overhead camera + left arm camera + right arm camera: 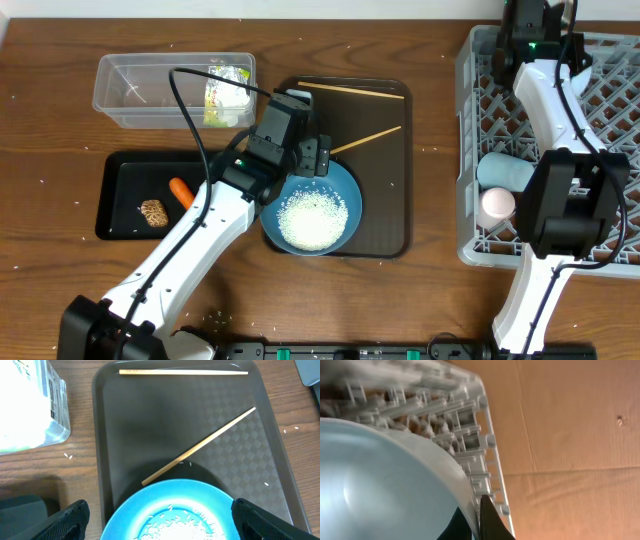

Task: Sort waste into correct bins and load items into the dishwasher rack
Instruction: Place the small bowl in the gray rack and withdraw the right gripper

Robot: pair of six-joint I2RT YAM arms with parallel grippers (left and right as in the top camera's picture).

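My left gripper (160, 524) is open, its fingers either side of the large blue bowl (345, 195) that holds loose white rice (312, 220) on the brown tray. In the left wrist view the bowl's rim (150, 497) lies between the fingers (67, 520). Two chopsticks (182, 372) (200, 445) lie on the tray beyond it. My right gripper (479, 522) is shut on the rim of the small light blue bowl (380, 485), inside the grey dishwasher rack (470, 425). From overhead, the right gripper (525, 35) is at the rack's far left corner.
The clear tub (130, 90) holds a white tissue (238, 95) and a yellow-green wrapper (214, 97). The black tray (125, 175) holds a carrot (181, 190) and a brown lump (152, 212). A light blue cup (505, 172) and a pinkish cup (497, 205) lie in the rack (470, 120).
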